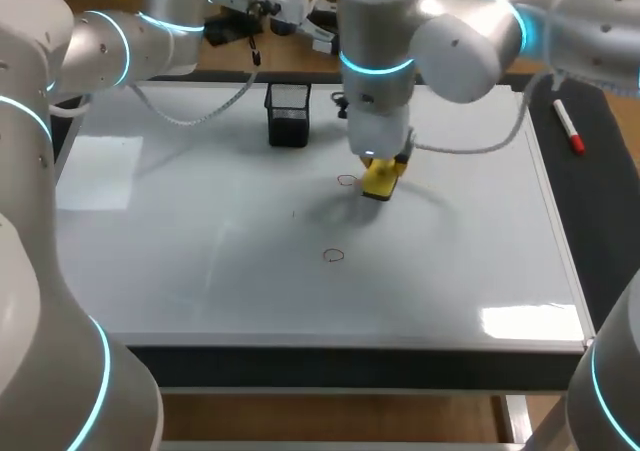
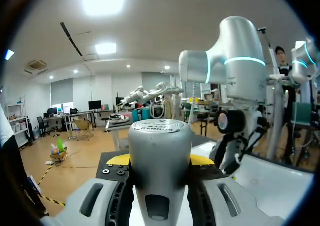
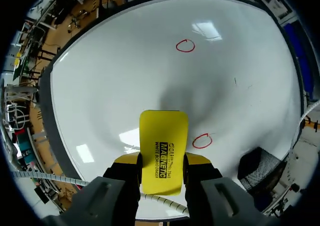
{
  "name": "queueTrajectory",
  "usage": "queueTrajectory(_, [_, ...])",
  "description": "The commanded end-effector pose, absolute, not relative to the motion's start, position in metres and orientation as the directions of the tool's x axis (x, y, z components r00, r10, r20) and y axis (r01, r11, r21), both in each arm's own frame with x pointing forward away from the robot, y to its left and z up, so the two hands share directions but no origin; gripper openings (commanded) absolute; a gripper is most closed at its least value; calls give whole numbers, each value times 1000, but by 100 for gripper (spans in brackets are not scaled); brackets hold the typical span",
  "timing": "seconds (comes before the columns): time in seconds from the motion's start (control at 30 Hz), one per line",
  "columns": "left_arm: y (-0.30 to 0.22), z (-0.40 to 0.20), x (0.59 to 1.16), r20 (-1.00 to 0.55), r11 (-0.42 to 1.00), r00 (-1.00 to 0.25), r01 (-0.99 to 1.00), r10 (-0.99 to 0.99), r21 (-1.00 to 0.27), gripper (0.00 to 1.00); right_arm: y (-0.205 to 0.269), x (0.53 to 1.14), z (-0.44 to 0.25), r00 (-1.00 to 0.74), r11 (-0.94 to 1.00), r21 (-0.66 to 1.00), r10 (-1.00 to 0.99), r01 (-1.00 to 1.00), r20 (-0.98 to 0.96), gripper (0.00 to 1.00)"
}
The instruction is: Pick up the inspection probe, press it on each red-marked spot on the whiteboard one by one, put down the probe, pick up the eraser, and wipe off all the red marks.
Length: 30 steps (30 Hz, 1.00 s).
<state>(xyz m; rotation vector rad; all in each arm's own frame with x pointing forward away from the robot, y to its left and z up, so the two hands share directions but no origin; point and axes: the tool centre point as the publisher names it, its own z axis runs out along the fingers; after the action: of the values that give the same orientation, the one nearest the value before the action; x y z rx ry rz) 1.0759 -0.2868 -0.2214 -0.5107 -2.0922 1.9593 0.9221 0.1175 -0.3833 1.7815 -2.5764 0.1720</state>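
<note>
Whiteboard [image 1: 200,221] covers nearly all of the surface [image 1: 605,211]. A black mesh holder [image 1: 288,116] stands near the far edge, and a red marker pen [image 1: 568,128] lies off the board by the right edge. Two marks show on the board: the first red circle [image 1: 347,180] around the middle, and the second red circle [image 1: 333,255] closer to the near edge.

Our right tool [image 3: 163,161] is clenched on the yellow eraser [image 1: 381,180]. Its two fingers press the eraser's long sides, so the long axis runs straight out along them. The eraser sits low at the middle of the board; we cannot tell whether its face touches.

The coming wipe turns on one relation. The first red circle lies just beside the eraser, on the side toward the left edge, not under it. We judge that a short sideways sweep toward that edge is needed. The second red circle is well apart, toward the near edge. Our right arm is the nearer to both.

Our left tool [image 2: 160,162] hangs above the far edge, well away from the marks. It grasps the grey inspection probe [image 2: 160,141] between its fingers, so the probe is not set down.
</note>
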Motion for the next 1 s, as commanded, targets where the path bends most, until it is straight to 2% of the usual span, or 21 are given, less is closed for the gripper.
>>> queueTrajectory(0.03, [-287,-223,1083,-52,39,-817,90,574,-995,0,139,929,-392,-320,310,-95,-939,-946,122,0])
queueTrajectory(0.5, [-287,-223,1083,-52,39,-817,90,574,-995,0,193,940,-398,-215,208,-89,-974,-974,74,0])
queueTrajectory(1.0, [-287,-223,1083,-52,39,-817,90,574,-995,0,202,950,-413,-223,221,-46,-975,-974,24,0])
